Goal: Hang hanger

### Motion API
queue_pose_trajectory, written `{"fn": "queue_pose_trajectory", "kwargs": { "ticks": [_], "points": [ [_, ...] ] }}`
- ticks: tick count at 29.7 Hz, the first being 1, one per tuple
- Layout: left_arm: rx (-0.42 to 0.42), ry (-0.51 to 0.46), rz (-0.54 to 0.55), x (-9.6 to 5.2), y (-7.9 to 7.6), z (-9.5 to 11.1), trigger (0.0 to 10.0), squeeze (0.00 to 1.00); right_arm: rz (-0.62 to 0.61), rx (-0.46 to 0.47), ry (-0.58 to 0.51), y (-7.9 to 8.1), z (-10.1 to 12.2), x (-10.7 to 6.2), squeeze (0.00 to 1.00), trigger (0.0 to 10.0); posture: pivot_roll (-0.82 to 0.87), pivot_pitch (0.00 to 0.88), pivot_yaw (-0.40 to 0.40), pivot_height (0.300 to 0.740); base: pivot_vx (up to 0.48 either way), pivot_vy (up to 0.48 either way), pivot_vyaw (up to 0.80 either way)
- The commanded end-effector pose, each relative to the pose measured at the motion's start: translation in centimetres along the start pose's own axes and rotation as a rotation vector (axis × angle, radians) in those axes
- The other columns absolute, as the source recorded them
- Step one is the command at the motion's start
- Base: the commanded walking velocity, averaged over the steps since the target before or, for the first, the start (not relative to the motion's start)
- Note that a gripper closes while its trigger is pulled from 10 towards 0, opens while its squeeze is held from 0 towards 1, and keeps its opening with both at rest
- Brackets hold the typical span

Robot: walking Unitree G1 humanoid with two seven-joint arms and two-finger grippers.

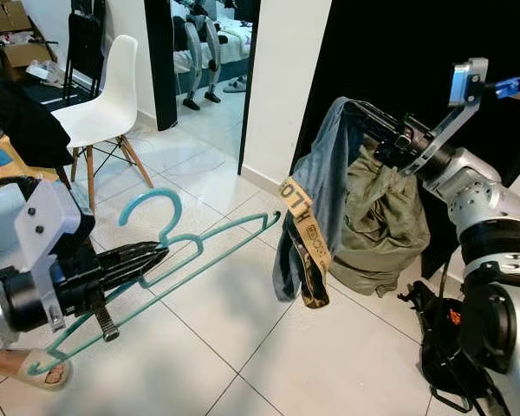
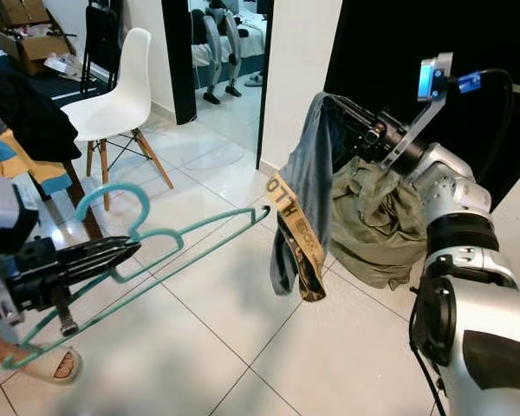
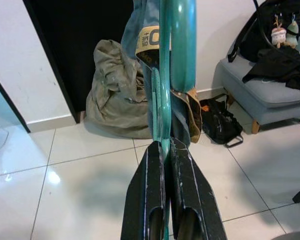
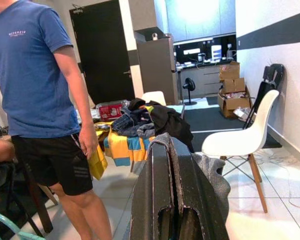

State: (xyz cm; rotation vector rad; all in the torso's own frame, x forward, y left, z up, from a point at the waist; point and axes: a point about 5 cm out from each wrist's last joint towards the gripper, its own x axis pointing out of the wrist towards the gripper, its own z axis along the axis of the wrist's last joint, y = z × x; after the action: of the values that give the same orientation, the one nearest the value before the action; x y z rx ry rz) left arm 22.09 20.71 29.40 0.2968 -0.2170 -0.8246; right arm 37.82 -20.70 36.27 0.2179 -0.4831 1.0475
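At the lower left of the frame, the left hand (image 1: 147, 257) grips the teal hanger (image 1: 210, 244) above the tiled floor (image 1: 269, 347). At the upper right, the right hand (image 1: 368, 117) pinches blue jeans (image 1: 316, 186), which hang in front of an olive cloth bundle (image 1: 381, 221).

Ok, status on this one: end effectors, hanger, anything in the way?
Left end effector shut on teal hanger, held out low. Right end effector shut on jeans, held up. Olive laundry bag behind jeans; person standing nearby.
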Motion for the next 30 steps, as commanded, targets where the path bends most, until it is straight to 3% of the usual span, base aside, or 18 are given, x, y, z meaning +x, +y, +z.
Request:
{"fn": "queue_pose_trajectory", "kwargs": {
  "ticks": [1, 12, 16, 21, 24, 26, 29, 30],
  "points": [
    [-0.009, -0.017, -0.027, 0.4, -0.4, -0.1, 10.0, 0.0, 0.015, -0.009, -0.005, 0.2, 0.1, 0.1, 0.0, 10.0, 0.05, 0.173, -0.111, 0.74, 0.0, 0.0, 0.0],
    [-0.065, -0.054, -0.043, 1.7, -0.6, -1.1, 10.0, 0.0, 0.105, 0.015, -0.024, 1.1, 0.3, 1.2, 0.0, 10.0, 0.04, 0.173, -0.116, 0.74, 0.0, 0.0, 0.0],
    [-0.047, -0.127, -0.042, 3.1, 0.3, -0.3, 10.0, 0.0, 0.188, 0.035, -0.061, 2.0, 1.2, 1.7, 0.0, 10.0, 0.03, 0.169, -0.12, 0.74, 0.0, 0.0, 0.0],
    [-0.023, -0.171, -0.049, 3.9, 0.7, 0.5, 10.0, 0.0, 0.196, 0.044, -0.107, 2.2, 2.4, 1.9, 0.0, 10.0, 0.03, 0.17, -0.121, 0.74, 0.0, 0.0, 0.0],
    [0.014, -0.253, -0.04, 5.4, 1.2, 1.8, 10.0, 0.0, 0.222, 0.036, -0.135, 2.6, 3.4, 2.4, 0.0, 10.0, 0.02, 0.166, -0.129, 0.74, 0.0, 0.0, 0.0],
    [0.021, -0.277, -0.042, 5.8, 1.2, 2.2, 10.0, 0.0, 0.209, 0.017, -0.126, 2.6, 3.4, 2.5, 0.0, 10.0, 0.01, 0.164, -0.128, 0.74, 0.0, 0.0, 0.0],
    [0.03, -0.353, -0.05, 6.7, 1.2, 3.6, 10.0, 0.0, 0.048, -0.083, -0.063, 1.7, 2.5, 3.1, 0.0, 10.0, 0.01, 0.163, -0.128, 0.74, 0.0, 0.0, 0.0],
    [0.03, -0.353, -0.05, 6.7, 1.2, 3.6, 10.0, 0.0, 0.048, -0.083, -0.063, 1.7, 2.5, 3.1, 0.0, 10.0, 0.01, 0.163, -0.128, 0.74, 0.0, 0.0, 0.0]
  ]
}}
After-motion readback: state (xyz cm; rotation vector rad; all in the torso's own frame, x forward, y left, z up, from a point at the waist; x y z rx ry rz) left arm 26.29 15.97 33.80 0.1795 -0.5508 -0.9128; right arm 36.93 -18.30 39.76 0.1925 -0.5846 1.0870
